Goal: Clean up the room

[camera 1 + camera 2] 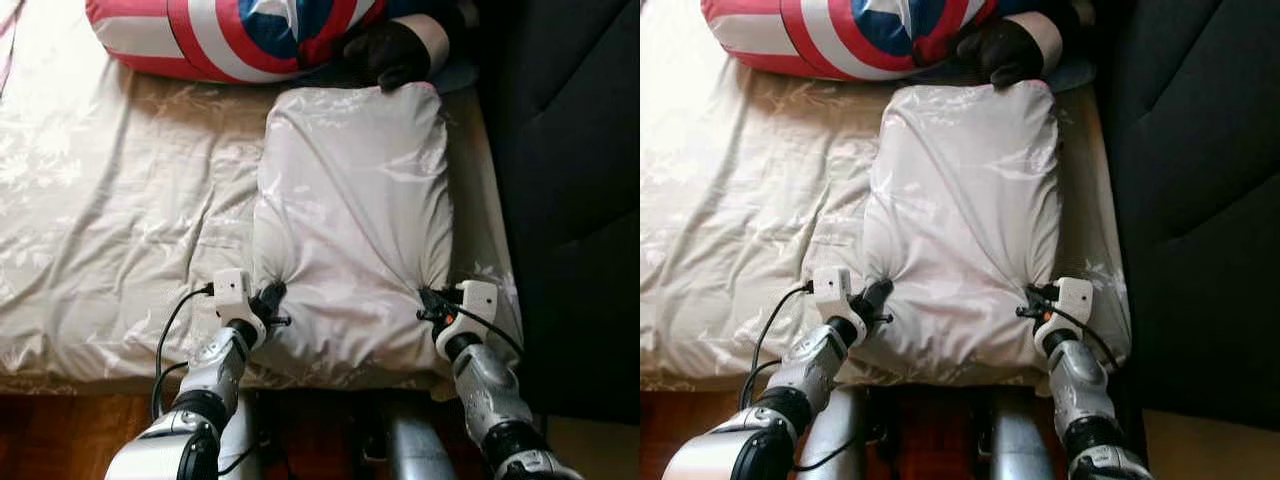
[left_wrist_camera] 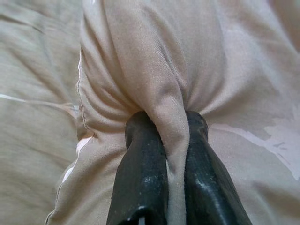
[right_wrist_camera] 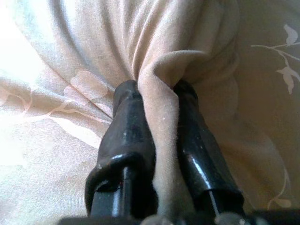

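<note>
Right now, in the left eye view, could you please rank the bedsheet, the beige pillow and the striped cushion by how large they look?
1. Bedsheet, largest.
2. Beige pillow, pinched by the left gripper and right gripper.
3. Striped cushion, smallest as seen, though cropped, so unsure.

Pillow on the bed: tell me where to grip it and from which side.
Grip the pillow at its two near corners, coming from the foot-side edge. It lies flat, lengthwise away from the robot, and its soft cover bunches easily; the left gripper and right gripper already pinch folds there.

A pale beige pillow (image 1: pixel 350 210) lies on a beige leaf-print sheet (image 1: pixel 110 210) beside a red, white and blue striped cushion (image 1: pixel 230 30).
</note>
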### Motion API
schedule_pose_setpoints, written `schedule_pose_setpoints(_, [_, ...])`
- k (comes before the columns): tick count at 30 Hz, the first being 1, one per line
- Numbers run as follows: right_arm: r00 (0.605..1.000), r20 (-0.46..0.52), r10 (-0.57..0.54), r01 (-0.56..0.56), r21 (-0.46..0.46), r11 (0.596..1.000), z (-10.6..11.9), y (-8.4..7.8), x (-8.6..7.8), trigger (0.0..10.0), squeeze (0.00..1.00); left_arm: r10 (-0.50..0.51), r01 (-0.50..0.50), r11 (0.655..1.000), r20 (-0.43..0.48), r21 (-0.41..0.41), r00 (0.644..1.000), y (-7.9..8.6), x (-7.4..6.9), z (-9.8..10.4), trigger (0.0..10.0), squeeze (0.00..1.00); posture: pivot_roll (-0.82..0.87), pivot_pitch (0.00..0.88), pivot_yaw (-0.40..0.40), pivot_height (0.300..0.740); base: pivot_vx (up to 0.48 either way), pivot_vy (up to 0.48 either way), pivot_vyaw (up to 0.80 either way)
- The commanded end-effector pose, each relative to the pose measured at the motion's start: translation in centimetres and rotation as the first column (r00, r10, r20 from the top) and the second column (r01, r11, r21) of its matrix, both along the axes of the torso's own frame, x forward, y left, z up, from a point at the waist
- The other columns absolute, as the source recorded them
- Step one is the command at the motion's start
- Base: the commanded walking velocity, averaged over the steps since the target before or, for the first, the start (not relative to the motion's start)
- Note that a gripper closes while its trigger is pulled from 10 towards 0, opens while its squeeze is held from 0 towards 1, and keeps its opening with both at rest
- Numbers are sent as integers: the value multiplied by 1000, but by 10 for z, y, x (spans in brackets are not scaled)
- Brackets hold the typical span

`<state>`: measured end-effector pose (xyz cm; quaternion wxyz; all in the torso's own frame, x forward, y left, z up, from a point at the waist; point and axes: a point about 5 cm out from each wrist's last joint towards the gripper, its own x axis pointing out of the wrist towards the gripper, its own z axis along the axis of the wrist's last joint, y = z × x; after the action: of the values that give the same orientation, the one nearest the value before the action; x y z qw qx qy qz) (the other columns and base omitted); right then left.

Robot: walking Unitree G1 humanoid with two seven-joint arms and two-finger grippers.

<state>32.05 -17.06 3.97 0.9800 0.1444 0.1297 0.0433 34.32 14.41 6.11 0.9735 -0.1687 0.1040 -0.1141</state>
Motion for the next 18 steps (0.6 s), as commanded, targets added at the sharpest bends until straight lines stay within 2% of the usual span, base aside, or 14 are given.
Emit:
schedule_pose_setpoints(1, [996, -85, -2, 4, 17, 1000, -21, 2, -15, 10000, 0, 26, -26, 1000, -3, 2, 1000, 4, -5, -6, 10000, 0, -94, 274, -11, 697, 0, 0, 0])
schedule_pose_setpoints(4, [995, -101, -15, 16, 7, 1000, -23, 0, -16, 10000, 0, 25, -25, 1000, 2, 8, 1000, 4, -3, -3, 10000, 0, -93, 267, -12, 722, 0, 0, 0])
schedule_pose_setpoints(9, [995, -99, -26, 28, 14, 1000, -21, -1, -15, 10000, 0, 41, -41, 999, 0, 10, 999, 8, -2, -3, 10000, 0, -95, 257, -11, 740, 0, 0, 0])
schedule_pose_setpoints(18, [994, -99, -39, 41, 13, 999, -20, -4, -13, 10000, 0, 59, -59, 998, 4, 21, 998, 14, -1, -1, 10000, 0, -91, 248, -14, 740, 0, 0, 0])
